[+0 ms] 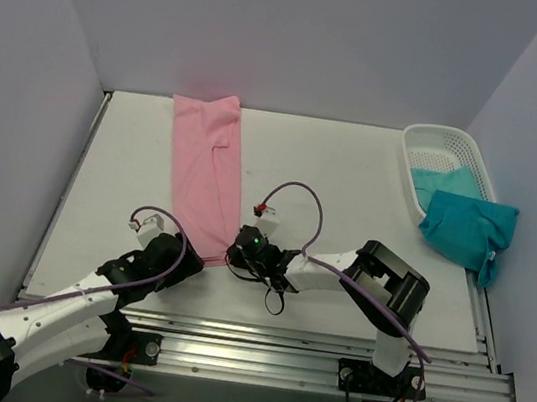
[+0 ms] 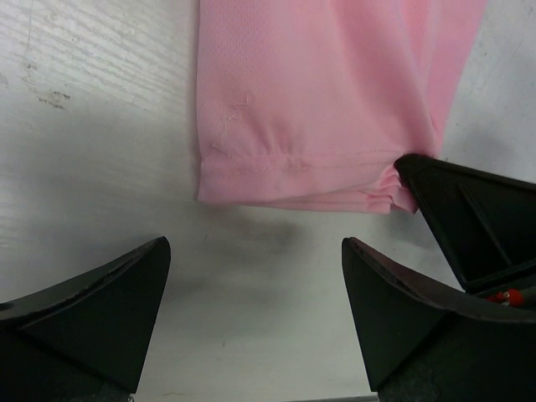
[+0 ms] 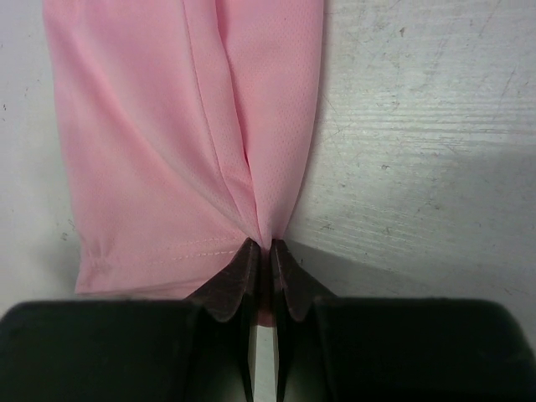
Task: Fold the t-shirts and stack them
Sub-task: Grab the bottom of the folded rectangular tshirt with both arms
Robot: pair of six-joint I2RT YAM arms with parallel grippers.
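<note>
Pinching the near hem of the pink t-shirt (image 3: 167, 126), the right gripper (image 3: 262, 251) was clamped tight; the left gripper (image 2: 255, 244) gaped empty just short of that hem. The shirt's long axis ran away from both across the table (image 1: 352, 183).

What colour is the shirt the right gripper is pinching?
Light pink; the shirt shows best in the right wrist view.
</note>
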